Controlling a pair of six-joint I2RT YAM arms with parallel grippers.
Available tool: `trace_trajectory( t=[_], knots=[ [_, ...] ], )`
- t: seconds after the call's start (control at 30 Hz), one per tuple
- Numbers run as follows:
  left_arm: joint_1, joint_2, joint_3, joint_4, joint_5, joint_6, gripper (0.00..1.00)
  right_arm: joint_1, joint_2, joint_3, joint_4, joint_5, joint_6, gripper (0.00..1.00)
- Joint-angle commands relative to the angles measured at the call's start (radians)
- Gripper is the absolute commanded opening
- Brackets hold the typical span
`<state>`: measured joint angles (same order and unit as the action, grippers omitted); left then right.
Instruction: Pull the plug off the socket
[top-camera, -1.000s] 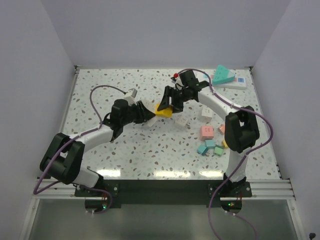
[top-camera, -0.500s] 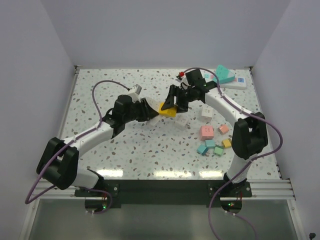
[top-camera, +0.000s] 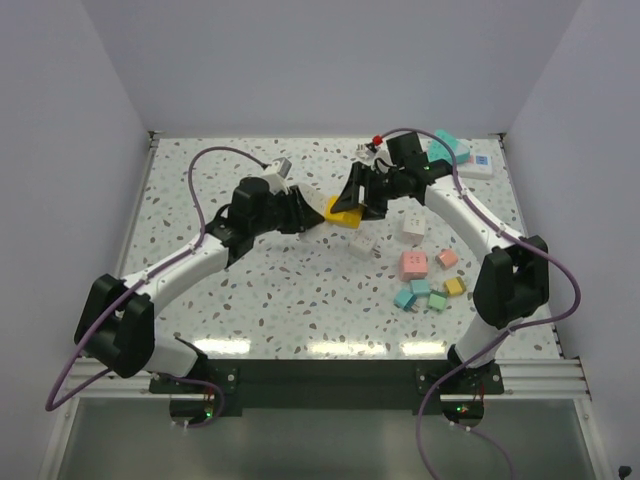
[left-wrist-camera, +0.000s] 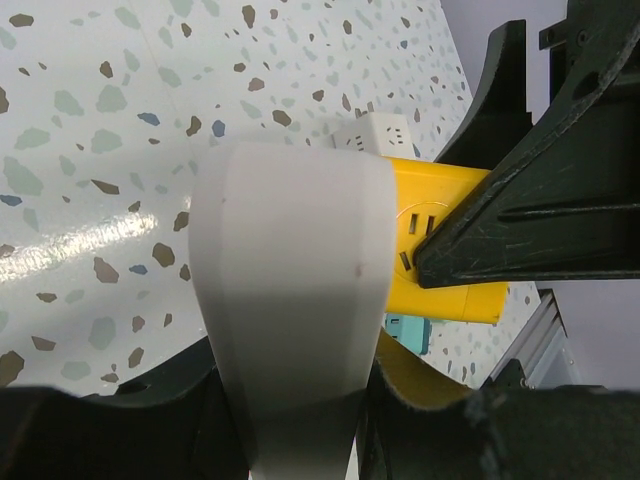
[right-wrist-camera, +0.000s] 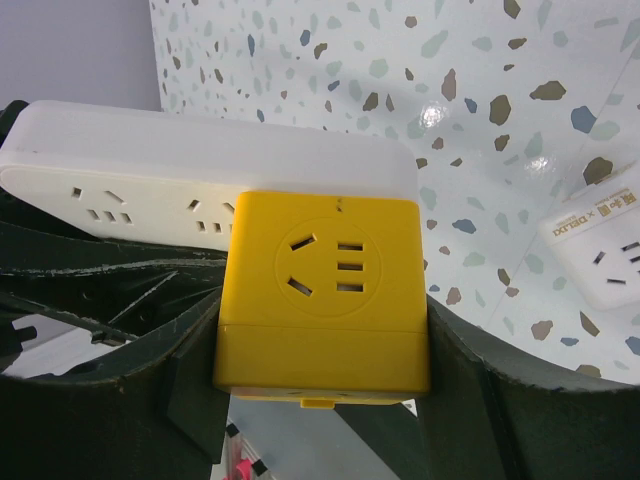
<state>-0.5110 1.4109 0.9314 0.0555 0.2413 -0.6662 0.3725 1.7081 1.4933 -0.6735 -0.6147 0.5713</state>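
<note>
As the plug (right-wrist-camera: 325, 290) sits in the socket (right-wrist-camera: 200, 165), aloft at upper centre, left jaws part-closed grip the socket, right jaws the plug; pulling straight apart seems next.

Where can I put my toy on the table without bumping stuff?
Bare spots: the near middle of the table, between the left arm and right arm, and the far left corner. Crowded: the right side, with the coloured blocks, and the far middle, where the socket and yellow plug are held.
</note>
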Motion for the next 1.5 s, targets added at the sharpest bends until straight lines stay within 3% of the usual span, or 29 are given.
trace_trajectory(
  t=[0.0, 0.43, 0.83, 1.03, 1.1, 1.23, 1.33, 1.4, 1.47],
  knots=[
    [0.19, 0.039, -0.025, -0.181, -0.45, 0.079, 0.0, -0.043, -0.122, 0.024, -0.279, -0.076, -0.12, 0.0],
    [0.298, 0.025, -0.003, -0.238, -0.464, 0.146, 0.0, -0.08, -0.128, 0.053, -0.287, -0.134, -0.134, 0.0],
    [0.313, 0.054, 0.03, -0.252, -0.448, 0.163, 0.0, -0.09, -0.142, 0.044, -0.233, -0.172, -0.091, 0.0],
    [0.313, 0.075, 0.044, -0.221, -0.412, 0.122, 0.0, -0.09, -0.166, 0.001, -0.161, -0.191, -0.015, 0.0],
    [0.289, 0.132, 0.096, -0.206, -0.359, 0.065, 0.0, -0.086, -0.156, -0.043, -0.04, -0.212, 0.041, 0.0],
    [0.215, 0.186, 0.22, -0.195, -0.393, 0.054, 0.0, -0.084, -0.119, 0.002, -0.032, -0.191, 0.036, 0.0],
    [0.215, 0.152, 0.212, -0.158, -0.399, 0.074, 0.0, -0.087, -0.131, 0.028, -0.057, -0.139, -0.002, 0.0],
    [0.221, 0.117, 0.204, -0.143, -0.392, 0.092, 0.0, -0.087, -0.12, 0.042, -0.133, -0.088, -0.049, 0.0],
    [0.227, 0.079, 0.185, -0.122, -0.363, 0.1, 0.0, -0.086, -0.107, 0.05, -0.245, 0.059, -0.135, 0.0]
  ],
)
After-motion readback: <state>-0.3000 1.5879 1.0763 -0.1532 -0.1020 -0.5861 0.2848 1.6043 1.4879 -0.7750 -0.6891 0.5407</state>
